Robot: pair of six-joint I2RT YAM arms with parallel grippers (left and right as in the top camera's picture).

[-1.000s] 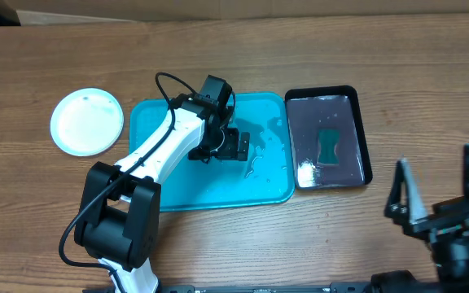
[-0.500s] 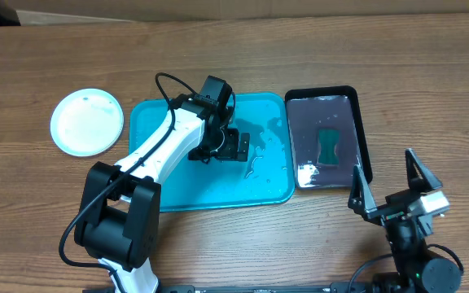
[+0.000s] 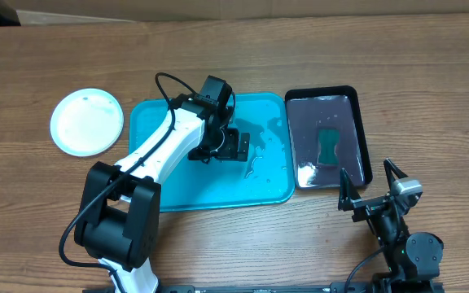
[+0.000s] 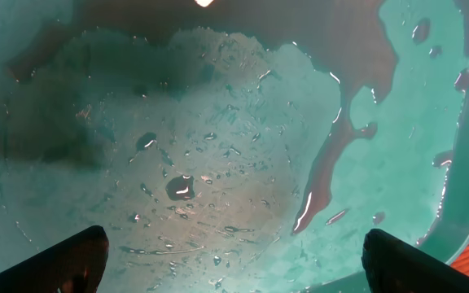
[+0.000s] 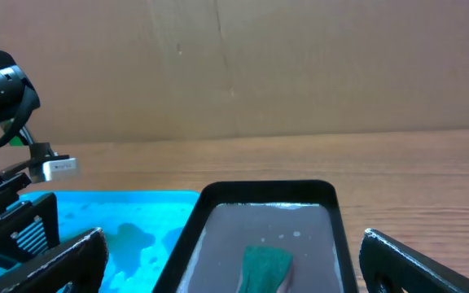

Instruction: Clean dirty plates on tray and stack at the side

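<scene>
Evidently your right gripper swung in over the last second. It had stood well right of the turquoise tray, beyond the black tray, and ended near the black tray's front-right corner, fingers spread wide and holding nothing. Your left gripper did not shift; it hung low over the turquoise tray's middle, fingers likewise spread and empty, above a wet floor with no plate on it. The only plate in view lay left of the tray, apart from its rim, on bare table; whether others sat beneath it could not be told. To my eye the stacking looked done, or nearly. The plate lay flat, face up and round, so it had no long axis; the tray's ran left to right.
</scene>
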